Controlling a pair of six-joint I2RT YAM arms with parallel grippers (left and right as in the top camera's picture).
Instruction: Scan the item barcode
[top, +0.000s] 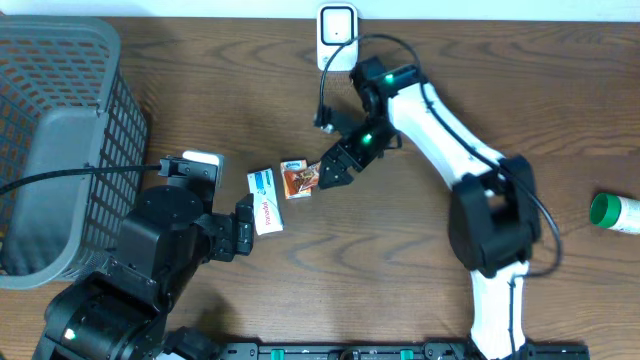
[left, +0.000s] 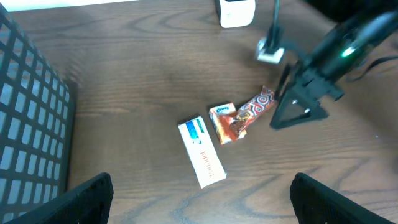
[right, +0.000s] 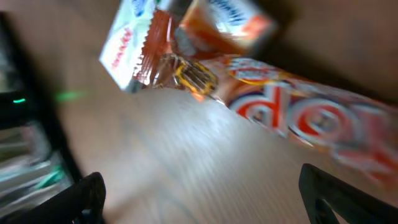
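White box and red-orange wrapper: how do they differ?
The white box is a plain rectangle with blue and red print; the red-orange wrapper is long and crinkled. The wrapper lies at the open right gripper; the white box lies apart from it. The box lies flat on the table, the wrapper partly on a small orange pack.

Right wrist view blurred; orange-red foil snack wrapper print partly readable. Overhead: green-capped white bottle cut by right edge.

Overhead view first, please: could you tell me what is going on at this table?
The right gripper is open, its fingers at one end of the red snack bar lying partly on a small orange pack. The left gripper, also open, hovers near a white box. Nothing is held; the scanner stands apart.
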